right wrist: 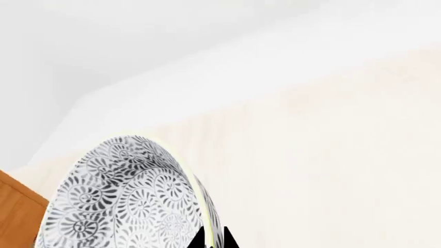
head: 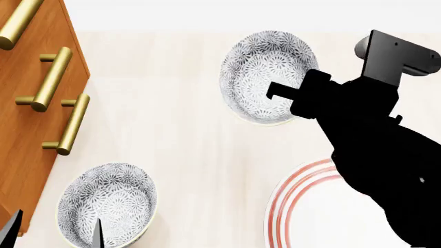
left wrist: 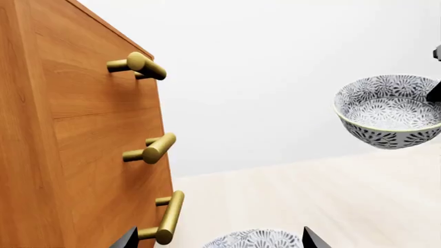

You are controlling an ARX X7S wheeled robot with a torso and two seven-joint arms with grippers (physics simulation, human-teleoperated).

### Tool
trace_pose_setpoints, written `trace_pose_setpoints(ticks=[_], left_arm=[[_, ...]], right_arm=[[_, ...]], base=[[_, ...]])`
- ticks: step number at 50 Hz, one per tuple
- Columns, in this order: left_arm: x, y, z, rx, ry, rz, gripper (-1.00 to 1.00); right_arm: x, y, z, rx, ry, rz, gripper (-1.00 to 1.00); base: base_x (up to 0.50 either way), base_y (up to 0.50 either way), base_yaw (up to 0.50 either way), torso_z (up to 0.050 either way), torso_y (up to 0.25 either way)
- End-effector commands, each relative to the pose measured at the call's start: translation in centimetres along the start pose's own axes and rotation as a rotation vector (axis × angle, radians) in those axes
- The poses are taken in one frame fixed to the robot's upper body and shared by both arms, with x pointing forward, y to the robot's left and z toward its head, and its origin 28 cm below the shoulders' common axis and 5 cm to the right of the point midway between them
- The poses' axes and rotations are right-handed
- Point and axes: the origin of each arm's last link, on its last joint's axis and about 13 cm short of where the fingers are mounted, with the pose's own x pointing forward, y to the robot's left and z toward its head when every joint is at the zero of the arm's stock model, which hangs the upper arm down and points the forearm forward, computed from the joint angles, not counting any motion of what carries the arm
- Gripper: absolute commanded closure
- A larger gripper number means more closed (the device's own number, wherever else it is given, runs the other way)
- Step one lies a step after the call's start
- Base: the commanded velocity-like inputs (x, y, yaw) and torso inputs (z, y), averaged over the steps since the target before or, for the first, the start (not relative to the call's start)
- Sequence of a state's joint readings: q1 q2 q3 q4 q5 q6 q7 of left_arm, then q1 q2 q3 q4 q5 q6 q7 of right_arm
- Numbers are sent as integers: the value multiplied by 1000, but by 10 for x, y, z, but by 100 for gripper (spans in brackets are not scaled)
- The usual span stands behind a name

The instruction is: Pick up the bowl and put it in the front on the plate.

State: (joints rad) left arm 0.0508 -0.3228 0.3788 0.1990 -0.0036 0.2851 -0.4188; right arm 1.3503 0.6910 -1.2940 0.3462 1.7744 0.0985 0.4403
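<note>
Grey-patterned bowl point(head: 265, 77) clamped at its near rim in my right end effector point(head: 279, 93), lifted off table point(head: 186, 150) per left wrist view; one finger inside bowl, other outside. Plate point(head: 303, 206) with red rings lies near right, partly under my right arm, apart from bowl. Second look-alike bowl point(head: 107, 209) sits near left, between fingers of my left end effector point(head: 55, 232); those fingers spread apart, whether touching I cannot tell. Wooden cabinet point(head: 28, 103) with brass handles point(head: 51, 77) at far left.
</note>
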Motion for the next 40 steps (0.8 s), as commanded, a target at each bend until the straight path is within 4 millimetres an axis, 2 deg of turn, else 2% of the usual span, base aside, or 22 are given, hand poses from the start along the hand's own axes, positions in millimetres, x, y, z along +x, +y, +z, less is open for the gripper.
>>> trace_pose_setpoints(ticks=[1, 4, 9, 11, 15, 17, 19, 25, 40], left_arm=[[0, -1, 0, 6, -2, -4, -100], [1, -1, 0, 8, -4, -4, -100], [1, -1, 0, 16, -3, -5, -100], [0, -2, -1, 17, -2, -7, -100], [0, -2, 0, 23, -3, -8, -100], [0, -2, 0, 24, -3, -8, -100], [0, -2, 0, 28, -4, -9, -100], [0, -2, 1, 36, -2, -10, -100], [0, -2, 1, 38, 4, -14, -100]], right_arm=[[-81, -23, 14, -121, -99, 71, 100], [-92, -32, 11, -142, -91, 77, 100], [-129, -55, -3, -176, -54, 80, 100], [-144, -61, -4, -182, -61, 103, 100], [-160, -77, -4, -169, -87, 113, 100], [-163, -83, -6, -147, -92, 110, 100], [-168, -95, -17, -142, -71, 105, 100], [-175, -109, -26, -146, -33, 118, 100], [-177, -118, -34, -113, 1, 97, 100]], base=[[0, 0, 0, 0, 0], [0, 0, 0, 0, 0], [0, 0, 0, 0, 0], [0, 0, 0, 0, 0], [0, 0, 0, 0, 0], [0, 0, 0, 0, 0], [0, 0, 0, 0, 0], [0, 0, 0, 0, 0], [0, 0, 0, 0, 0]])
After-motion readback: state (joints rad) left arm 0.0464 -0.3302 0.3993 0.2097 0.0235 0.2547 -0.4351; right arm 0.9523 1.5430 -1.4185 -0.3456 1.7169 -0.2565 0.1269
